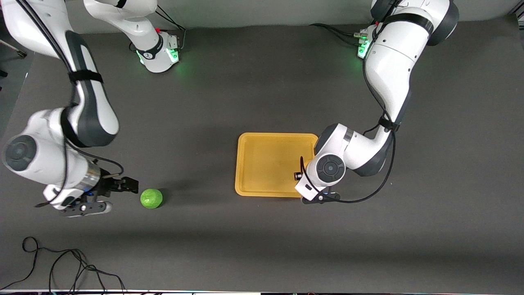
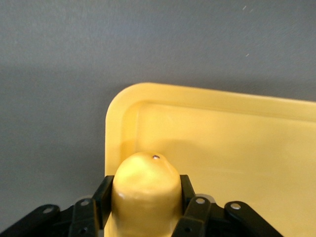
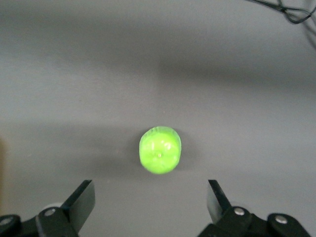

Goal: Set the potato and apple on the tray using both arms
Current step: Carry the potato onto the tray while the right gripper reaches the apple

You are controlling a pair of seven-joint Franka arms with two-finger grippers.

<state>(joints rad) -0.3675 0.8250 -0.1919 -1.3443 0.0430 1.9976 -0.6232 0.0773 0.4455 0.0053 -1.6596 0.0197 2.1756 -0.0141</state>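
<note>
Potato [image 2: 145, 190] clamped in left hand [image 2: 143, 207] over tray [image 1: 262, 143] lower-right corner; right hand [image 3: 150, 197] spread wide beside apple [image 1: 151, 198], lower-left of frame.

This is a robotics lab. Two white arms [image 1: 389, 82] with black joint bands stand bolted at the edge of a desk [image 1: 245, 82] covered in plain dark grey matting, their bases [image 1: 161, 53] glowing green. Black cables run along the arms, and a loose cable [image 1: 61, 266] coils on the desk nearer the front camera than the tray [image 1: 266, 139]. The only objects are plastic props: the yellow tray, a toy potato and a toy green apple [image 1: 151, 198]. Nothing domestic appears.
</note>
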